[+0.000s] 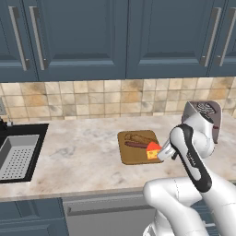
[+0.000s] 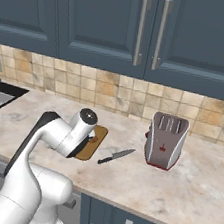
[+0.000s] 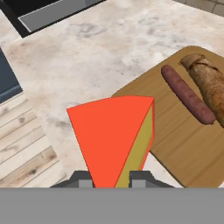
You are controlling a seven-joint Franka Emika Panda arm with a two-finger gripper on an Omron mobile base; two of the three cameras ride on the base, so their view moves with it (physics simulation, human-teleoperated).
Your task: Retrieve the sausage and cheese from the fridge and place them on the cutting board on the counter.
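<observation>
On the beige marbled stone bench lies a brown wooden cutting board; the pincer is clamped on the yellow-orange cheese wedge beneath blue wall cabinets.

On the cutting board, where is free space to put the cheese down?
The cutting board is bare on its near half, between the sausage and the near edge. The far side is crowded: a bread loaf lies beside the sausage. The gripper holds the cheese over that edge.

Red-orange-faced yellow cheese, dark red-brown sausage, brown cutting board
</observation>
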